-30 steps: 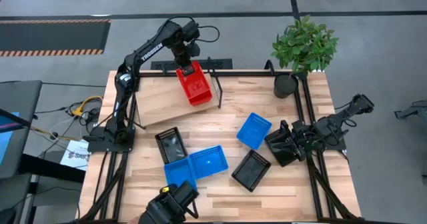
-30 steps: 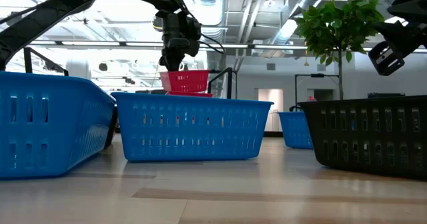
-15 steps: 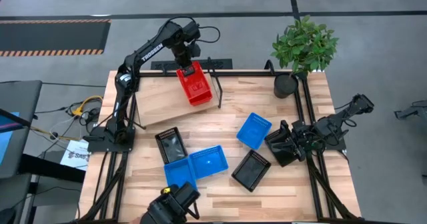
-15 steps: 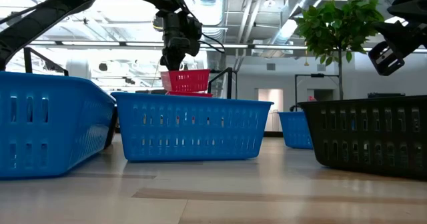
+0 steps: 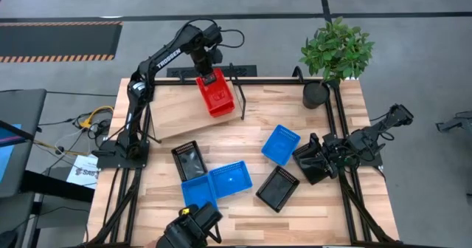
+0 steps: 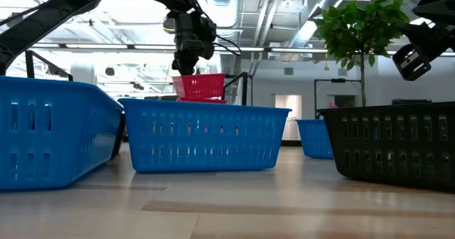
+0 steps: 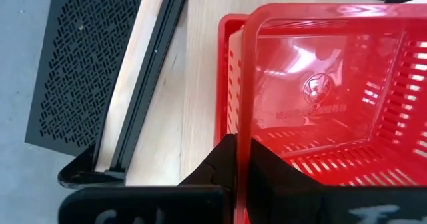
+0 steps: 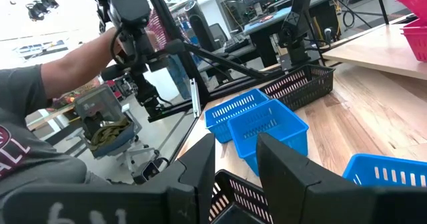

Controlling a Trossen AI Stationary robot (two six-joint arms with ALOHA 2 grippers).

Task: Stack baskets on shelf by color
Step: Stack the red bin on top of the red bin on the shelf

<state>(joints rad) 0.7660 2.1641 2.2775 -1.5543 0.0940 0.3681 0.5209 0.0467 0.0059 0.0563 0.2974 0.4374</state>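
My left gripper (image 5: 209, 69) is at the table's far side over the tilted plywood shelf (image 5: 173, 115), shut on a red basket (image 5: 216, 93). That basket sits partly nested in a second red basket (image 7: 224, 84) on the shelf. Two blue baskets (image 5: 217, 183) and a black one (image 5: 188, 159) lie near the table's front. A third blue basket (image 5: 281, 145) and another black one (image 5: 277, 187) lie right of centre. My right gripper (image 5: 313, 159) hangs open and empty above the table's right side, high up in the low view (image 6: 414, 55). My left gripper holds the upper red basket by the rim of its far end wall (image 7: 248, 141), one finger (image 7: 225, 163) outside and one inside. The fingers come from above, pointing down. The basket is upright over the lower red basket; whether it rests in it I cannot tell.
A potted plant (image 5: 335, 52) stands at the far right corner. A black upright post (image 5: 242, 104) of the shelf frame stands right beside the red baskets. A person (image 8: 47, 117) is beyond the table's front edge. Bare tabletop lies between the shelf and the loose baskets.
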